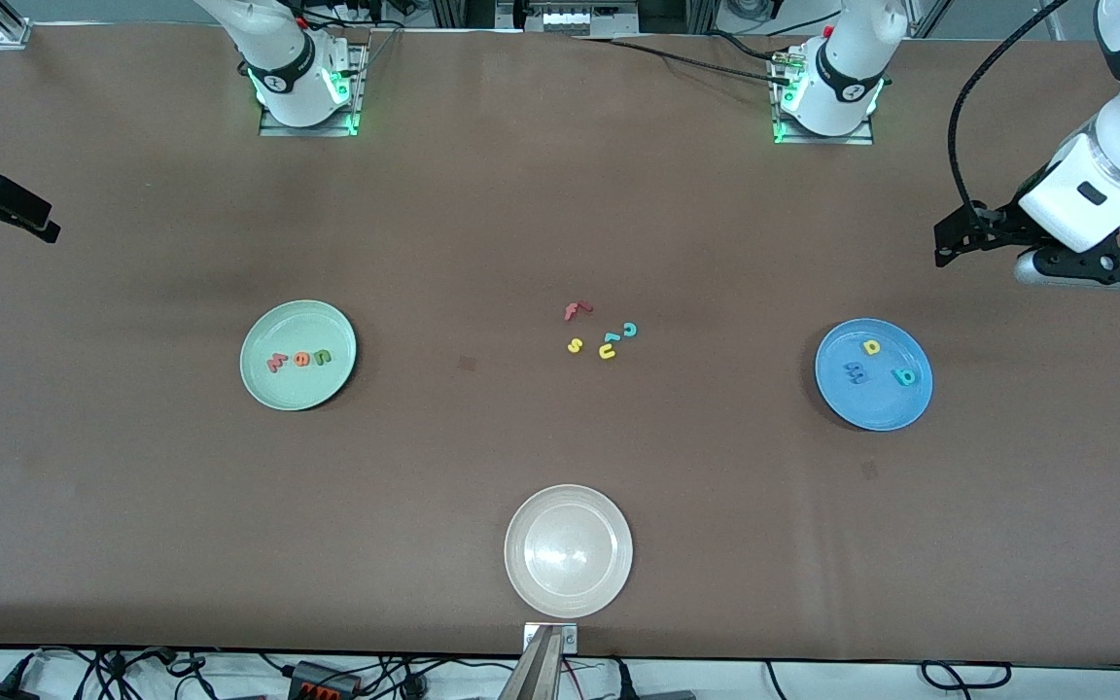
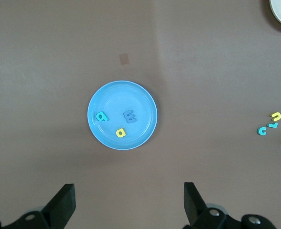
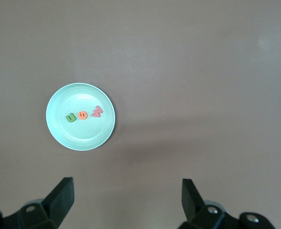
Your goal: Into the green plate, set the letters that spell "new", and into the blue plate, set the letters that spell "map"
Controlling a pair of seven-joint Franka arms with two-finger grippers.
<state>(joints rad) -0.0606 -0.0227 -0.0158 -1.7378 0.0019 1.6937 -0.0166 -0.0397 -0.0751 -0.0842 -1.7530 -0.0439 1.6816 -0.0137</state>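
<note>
Beige-white plate (image 1: pixel 568 551) sits bare; 3 letters each lie in the green plate (image 1: pixel 297 355) and blue plate (image 1: pixel 873 374). Left end effector (image 2: pixel 128 202) and right end effector (image 3: pixel 127 200) hover wide, holding nothing.

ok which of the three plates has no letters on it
The beige-white plate, nearest the front camera. The green plate holds three letters, and so does the blue plate.

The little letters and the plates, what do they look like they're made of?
The letters in the green plate and blue plate look like soft matte foam: flat, chunky, no shine, like the loose letters mid-table. The plates look like glazed ceramic or hard plastic; the beige-white plate shows a glossy reflection. Which one, I can't tell.
</note>
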